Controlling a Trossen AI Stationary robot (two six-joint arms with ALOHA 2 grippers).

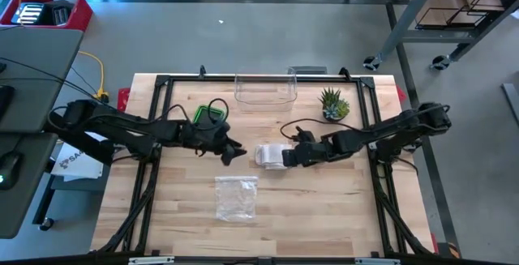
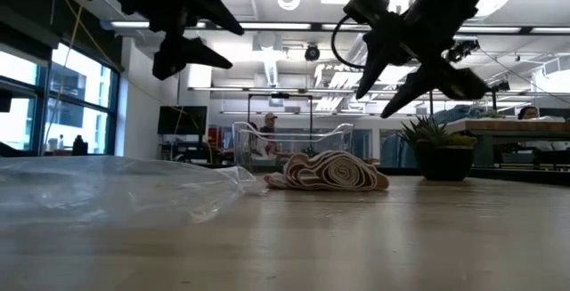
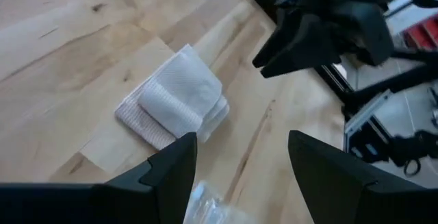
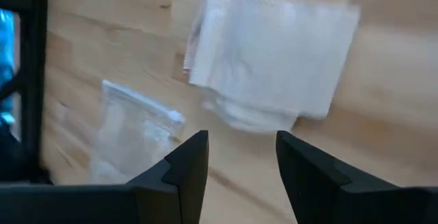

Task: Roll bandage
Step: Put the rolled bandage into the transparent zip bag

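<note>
Bandage (image 1: 270,156): a partly rolled, partly folded white strip lying flat on the wooden desk (image 1: 324,216), near its middle. It serves as the landmark here. In the low view it rests as a loose coil (image 2: 331,172), untouched by anything.

My left pincer (image 1: 233,152): raised above the desk just to one side of the bandage, on the side of my left arm. Its two dark fingers (image 3: 174,172) stand wide apart and grip nothing; in the left wrist view the bandage (image 3: 174,101) lies beyond them, clear of both tips.

My right pincer (image 1: 289,156): raised just above the bandage's opposite edge, on the side of my right arm. Its fingers (image 4: 191,162) are parted to a moderate gap and hold nothing; the bandage (image 4: 274,66) lies on the boards below and ahead of them. In the low view both pincers (image 2: 191,55) (image 2: 419,73) hang well above the desk surface.

Clear plastic bag (image 1: 236,198): flat on the desk, near the bandage, toward the desk's front edge.

Clear bin (image 1: 265,91): behind the bandage, at the desk's far edge.

Potted plant (image 1: 333,104): behind the bandage and to my right arm's side, beside the bin.
</note>
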